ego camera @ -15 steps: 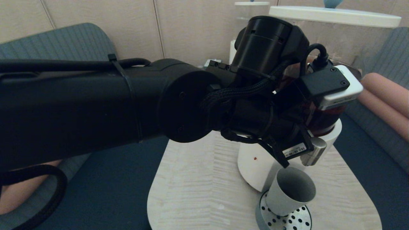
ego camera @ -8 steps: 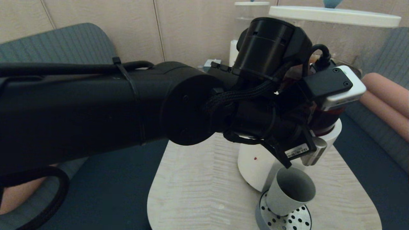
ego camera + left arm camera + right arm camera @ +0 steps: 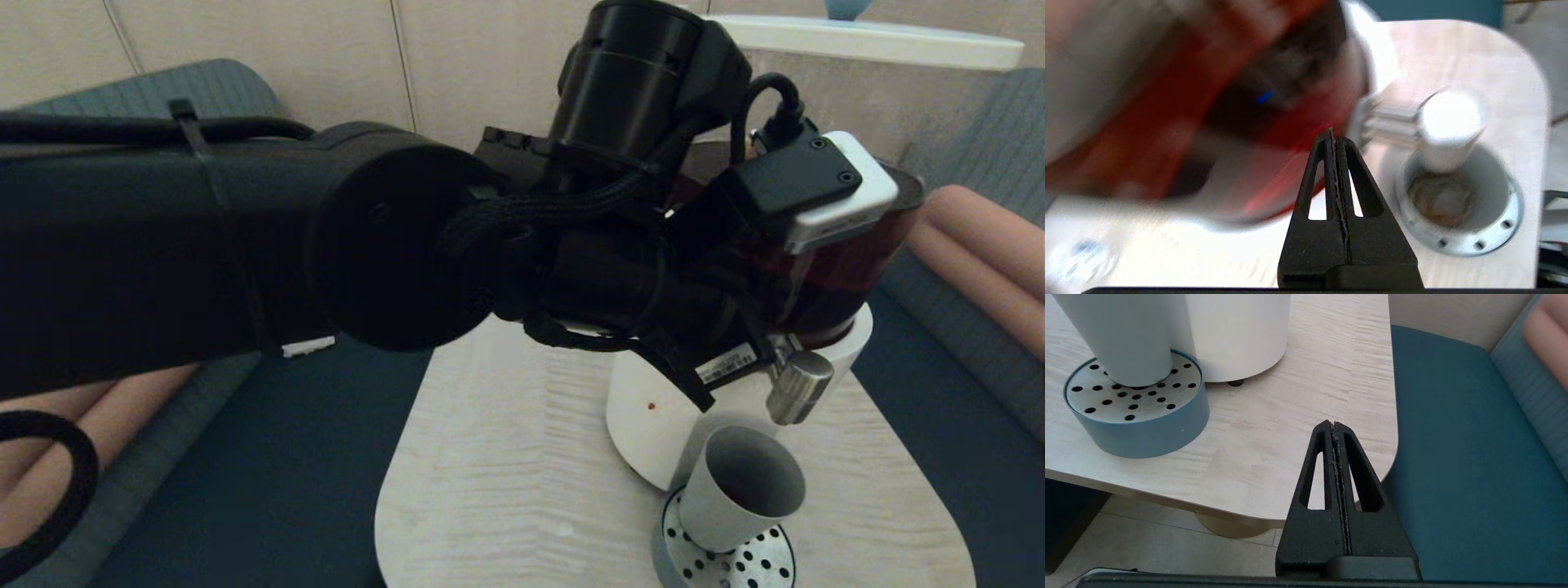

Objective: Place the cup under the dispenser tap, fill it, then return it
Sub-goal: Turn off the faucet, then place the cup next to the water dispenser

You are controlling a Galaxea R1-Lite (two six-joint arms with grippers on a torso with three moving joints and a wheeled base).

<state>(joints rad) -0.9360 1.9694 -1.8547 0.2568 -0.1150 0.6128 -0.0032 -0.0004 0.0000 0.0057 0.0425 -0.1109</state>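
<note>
Filling is the step in hand, by my judgement: the cup (image 3: 739, 488) is standing upright on the perforated drip tray (image 3: 763, 565), directly beneath the dispenser tap (image 3: 798, 387), at about five o'clock from the dispenser's white base (image 3: 653, 425) in the head view. The left gripper (image 3: 1334, 136) is hanging just beside the tap, near the tank of dark liquid (image 3: 824, 278), with its fingers (image 3: 1314, 196) pressed fully together and holding nothing. In the left wrist view the cup's bottom is showing what looks like a little brownish liquid, though I cannot tell how much. The right gripper (image 3: 1334, 426) is idling off the table's (image 3: 506, 490) near right corner, likewise closed tight and empty. To do this step well, the closed fingertips should be working the tap with a steady, modest push, aimed squarely so they are not sliding off the rounded steel, and without nudging the light cup off centre. The level needs watching through the left wrist view, stopping well short of the rim, since a brimming tumbler will be slopping on its way back.
</note>
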